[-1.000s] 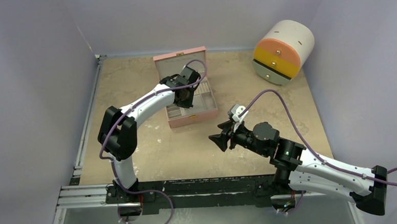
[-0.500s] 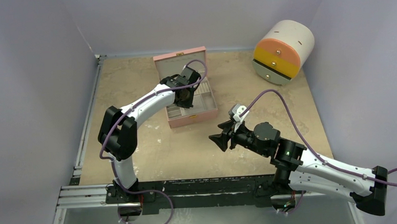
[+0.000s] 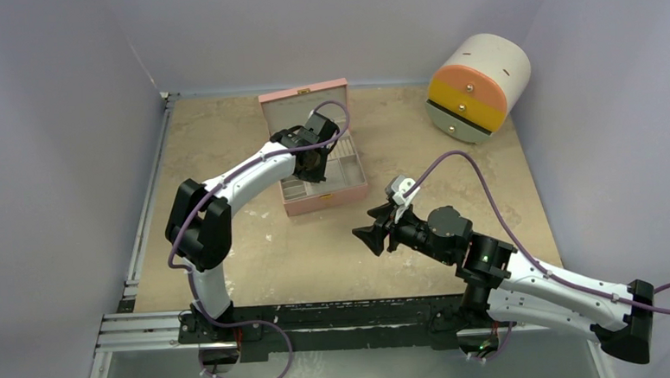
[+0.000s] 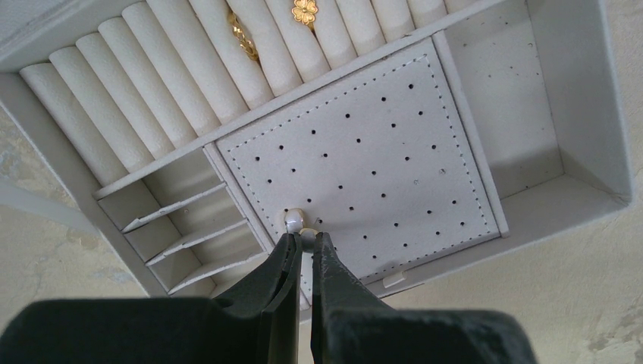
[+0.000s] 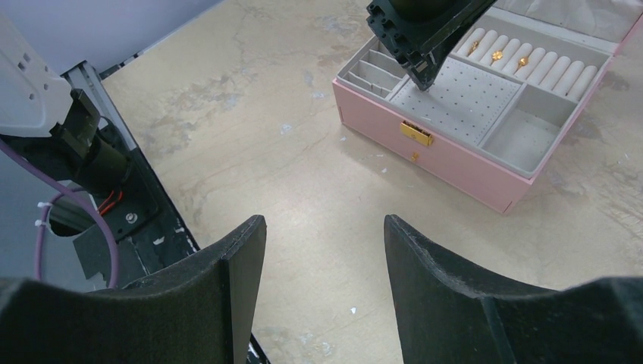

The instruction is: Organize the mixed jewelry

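At the perforated panel (image 4: 379,144) of the pink box (image 5: 470,171), left jaws pinch a pale stud (image 4: 295,221), apparently to seat it in a hole; right jaws hang wide, empty.

Gold ring (image 4: 244,36) and clover (image 4: 305,10) sit between rolls (image 4: 152,83); pale stud (image 4: 294,221) touches pad (image 4: 379,152).
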Motion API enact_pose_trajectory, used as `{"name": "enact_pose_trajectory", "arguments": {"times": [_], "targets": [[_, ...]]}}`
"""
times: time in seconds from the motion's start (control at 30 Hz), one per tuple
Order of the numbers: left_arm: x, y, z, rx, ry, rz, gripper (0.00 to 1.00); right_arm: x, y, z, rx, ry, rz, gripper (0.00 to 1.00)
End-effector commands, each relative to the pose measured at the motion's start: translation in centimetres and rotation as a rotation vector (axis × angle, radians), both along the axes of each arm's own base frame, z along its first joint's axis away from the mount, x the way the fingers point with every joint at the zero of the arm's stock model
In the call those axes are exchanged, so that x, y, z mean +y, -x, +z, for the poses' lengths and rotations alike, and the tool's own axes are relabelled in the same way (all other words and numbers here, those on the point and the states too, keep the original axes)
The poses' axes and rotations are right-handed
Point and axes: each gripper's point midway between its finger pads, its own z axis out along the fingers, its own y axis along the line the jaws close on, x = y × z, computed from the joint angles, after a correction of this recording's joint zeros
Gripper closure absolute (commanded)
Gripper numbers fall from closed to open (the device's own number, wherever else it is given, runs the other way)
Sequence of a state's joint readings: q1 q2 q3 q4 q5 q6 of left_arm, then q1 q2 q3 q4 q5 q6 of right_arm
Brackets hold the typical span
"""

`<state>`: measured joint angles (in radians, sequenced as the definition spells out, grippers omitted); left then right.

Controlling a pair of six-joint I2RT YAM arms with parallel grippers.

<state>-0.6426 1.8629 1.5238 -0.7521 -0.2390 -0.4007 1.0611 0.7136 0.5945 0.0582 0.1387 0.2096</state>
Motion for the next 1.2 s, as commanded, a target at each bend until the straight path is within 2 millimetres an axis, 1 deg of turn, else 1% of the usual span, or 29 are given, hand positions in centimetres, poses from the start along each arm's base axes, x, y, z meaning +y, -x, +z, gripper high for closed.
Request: {"name": "enact_pose_trajectory", "arguments": {"times": [0.0,0.27,0.57,0.9,1.17], "targets": [[0.5,-0.3,0.8,-0.031,-0.009,0.012,1.00,0.6,-0.1,2.3,-0.024,-0.069,0.006,0.39],[0.2,-0.2,-0.4,-0.003,-0.016,0.005,1.00,0.6,0.0,2.2,-0.024,-0.068,0.008,0.39],[-0.3,-0.2,-1.5,0.022,-0.017,-0.001,1.00,0.6,0.0,1.7,-0.019,-0.067,0.011,0.38],[-1.6,-0.3,-1.7,0.024,0.009,-0.014,1.00,0.7,0.1,1.3,-0.013,-0.067,0.012,0.38],[-2.1,-0.7,-1.7,0.019,0.020,-0.013,1.00,0.6,0.2,1.1,-0.005,-0.075,0.011,0.37]]}}
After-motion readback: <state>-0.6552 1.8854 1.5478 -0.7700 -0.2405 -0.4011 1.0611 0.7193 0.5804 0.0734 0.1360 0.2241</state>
